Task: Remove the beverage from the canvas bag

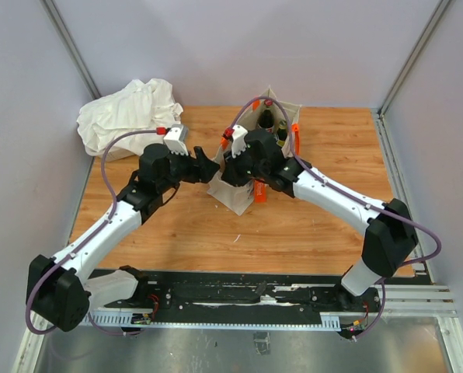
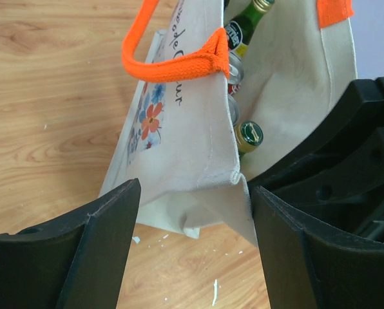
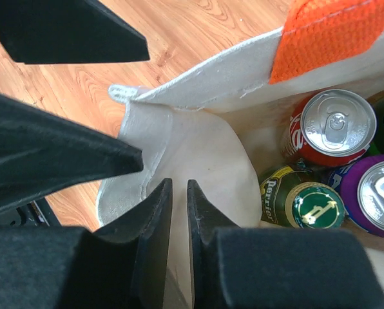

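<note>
The cream canvas bag (image 1: 284,108) with orange handles (image 2: 172,64) stands mid-table, mouth up. Inside it are a red can (image 3: 330,125), a green Perrier bottle (image 3: 308,203) and a purple can (image 3: 379,193). A green bottle cap (image 2: 250,134) also shows through the mouth. My left gripper (image 2: 193,193) is open, its fingers straddling the bag's near corner edge without pressing it. My right gripper (image 3: 179,183) hangs inside the bag's mouth, shut to a thin slit, beside the Perrier bottle and apart from it. Cream canvas shows behind the slit.
A white cloth bundle (image 1: 130,113) lies at the back left of the wooden table (image 1: 185,233). Both wrists crowd the bag's left side, and the left gripper's black fingers (image 3: 63,154) sit just outside the rim. Grey walls close the back and sides.
</note>
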Tool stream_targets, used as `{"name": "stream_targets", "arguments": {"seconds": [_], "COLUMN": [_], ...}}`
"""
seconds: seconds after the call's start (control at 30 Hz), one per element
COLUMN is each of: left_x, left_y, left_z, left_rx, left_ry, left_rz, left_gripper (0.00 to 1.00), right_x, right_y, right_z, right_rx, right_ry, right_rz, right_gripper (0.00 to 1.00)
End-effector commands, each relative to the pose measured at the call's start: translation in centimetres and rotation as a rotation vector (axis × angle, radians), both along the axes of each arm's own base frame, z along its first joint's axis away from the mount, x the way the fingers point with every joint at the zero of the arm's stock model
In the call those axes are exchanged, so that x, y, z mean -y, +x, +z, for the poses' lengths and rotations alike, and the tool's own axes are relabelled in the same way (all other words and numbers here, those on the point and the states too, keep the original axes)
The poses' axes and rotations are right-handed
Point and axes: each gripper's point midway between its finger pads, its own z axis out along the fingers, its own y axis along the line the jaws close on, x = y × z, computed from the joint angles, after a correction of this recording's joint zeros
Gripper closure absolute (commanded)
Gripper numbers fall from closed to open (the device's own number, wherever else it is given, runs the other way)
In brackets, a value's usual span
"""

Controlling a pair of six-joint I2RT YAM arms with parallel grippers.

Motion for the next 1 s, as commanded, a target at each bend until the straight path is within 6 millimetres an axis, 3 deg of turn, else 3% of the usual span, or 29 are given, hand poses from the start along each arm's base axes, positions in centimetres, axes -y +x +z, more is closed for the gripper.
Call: {"name": "stream_targets", "arguments": {"seconds": [0.0,0.2,0.53,0.6,0.8,0.97], "left_x": [0.5,0.7,1.7,2.0,1.7,1.3], "left_y": [-1.7,-2.9,-3.4,-3.3,-3.0,-3.0], "left_z": [-1.8,-3.0,-5.6,-5.9,-7.2,-8.9], "left_rx": [-0.058,-0.094,-0.14,-0.143,-0.154,-0.181], "left_ry": [0.018,0.018,0.015,0.009,0.037,0.085], "left_rz": [-0.045,-0.065,-0.099,-0.108,-0.095,-0.086], "left_gripper": [0.24,0.19,0.22,0.28,0.68,0.91], "right_x": [-0.4,-0.4,-0.2,-0.2,0.7,2.0], "right_y": [-1.1,-1.6,-2.3,-2.6,-3.4,-3.0], "right_z": [-4.1,-7.1,-8.9,-8.9,-8.8,-7.5], "right_rx": [-0.076,-0.125,-0.161,-0.17,-0.171,-0.118], "right_ry": [-0.066,-0.11,-0.148,-0.153,-0.182,-0.199], "right_rz": [0.015,0.033,0.071,0.089,0.107,0.056], "right_gripper": [0.84,0.86,0.88,0.88,0.84,0.77]}}
